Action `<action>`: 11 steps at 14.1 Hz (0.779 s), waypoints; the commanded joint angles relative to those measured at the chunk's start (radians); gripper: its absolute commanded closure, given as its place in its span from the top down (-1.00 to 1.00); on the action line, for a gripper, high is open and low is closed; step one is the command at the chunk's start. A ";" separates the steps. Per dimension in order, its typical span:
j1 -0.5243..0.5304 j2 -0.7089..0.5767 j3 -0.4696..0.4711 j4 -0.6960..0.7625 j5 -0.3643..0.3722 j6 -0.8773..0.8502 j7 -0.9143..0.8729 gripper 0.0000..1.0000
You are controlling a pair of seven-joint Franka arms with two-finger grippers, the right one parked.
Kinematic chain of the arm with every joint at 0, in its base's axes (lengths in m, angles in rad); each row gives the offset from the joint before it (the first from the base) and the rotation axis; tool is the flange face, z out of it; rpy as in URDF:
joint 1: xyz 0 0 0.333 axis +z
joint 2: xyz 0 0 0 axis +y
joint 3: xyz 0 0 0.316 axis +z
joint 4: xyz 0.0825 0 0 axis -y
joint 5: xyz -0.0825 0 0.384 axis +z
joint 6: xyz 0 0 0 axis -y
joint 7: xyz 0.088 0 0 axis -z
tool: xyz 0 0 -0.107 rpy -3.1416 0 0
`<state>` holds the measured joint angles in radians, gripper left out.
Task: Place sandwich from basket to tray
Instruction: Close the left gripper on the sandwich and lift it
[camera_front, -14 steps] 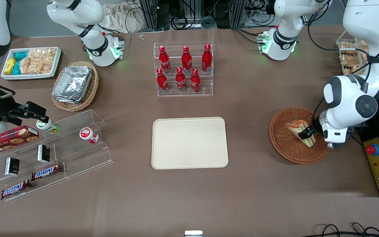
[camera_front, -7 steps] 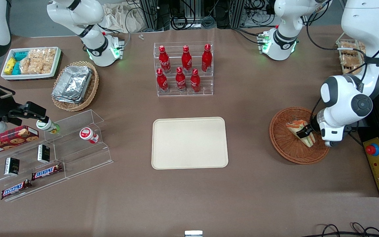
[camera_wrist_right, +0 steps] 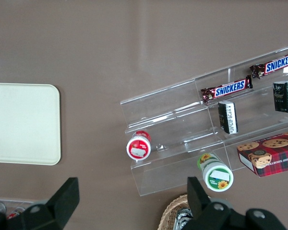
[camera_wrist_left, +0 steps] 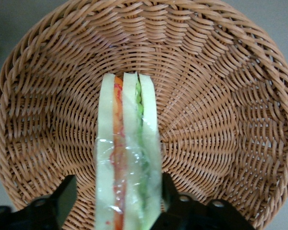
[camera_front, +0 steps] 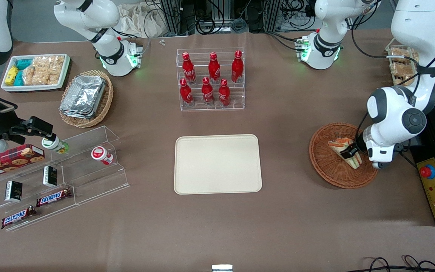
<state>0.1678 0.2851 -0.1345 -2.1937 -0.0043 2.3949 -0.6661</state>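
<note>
The clear-wrapped sandwich (camera_front: 344, 150) lies in the round reddish-brown wicker basket (camera_front: 329, 172) toward the working arm's end of the table. In the left wrist view the sandwich (camera_wrist_left: 127, 158) stands on edge, showing white bread with orange and green layers, against the basket's weave (camera_wrist_left: 216, 120). My left gripper (camera_front: 349, 152) is down in the basket with its jaws on either side of the sandwich. One finger (camera_wrist_left: 170, 196) touches the wrap, while the other finger (camera_wrist_left: 65, 196) stands a small gap away. The cream tray (camera_front: 217, 163) lies bare at mid-table.
A clear rack of red bottles (camera_front: 210, 79) stands farther from the camera than the tray. A red emergency button box (camera_front: 434, 187) sits beside the basket at the table's end. Clear snack shelves (camera_front: 59, 177), a tan basket with foil containers (camera_front: 85, 97) and a white snack bin (camera_front: 36, 71) lie toward the parked arm's end.
The left arm has shifted slightly away from the camera and toward the table's middle, and its gripper has moved a little along the sandwich. The sandwich stays in the basket.
</note>
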 commanded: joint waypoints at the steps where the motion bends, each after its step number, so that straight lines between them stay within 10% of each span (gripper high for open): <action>1: 0.009 -0.011 -0.008 -0.020 -0.008 0.026 -0.013 -0.45; 5: 0.009 -0.018 -0.007 -0.017 -0.008 0.020 -0.010 -0.82; 11: 0.048 -0.072 -0.005 0.089 -0.008 -0.129 0.127 -0.82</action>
<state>0.1957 0.2479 -0.1321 -2.1629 -0.0043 2.3657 -0.5967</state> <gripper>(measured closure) 0.855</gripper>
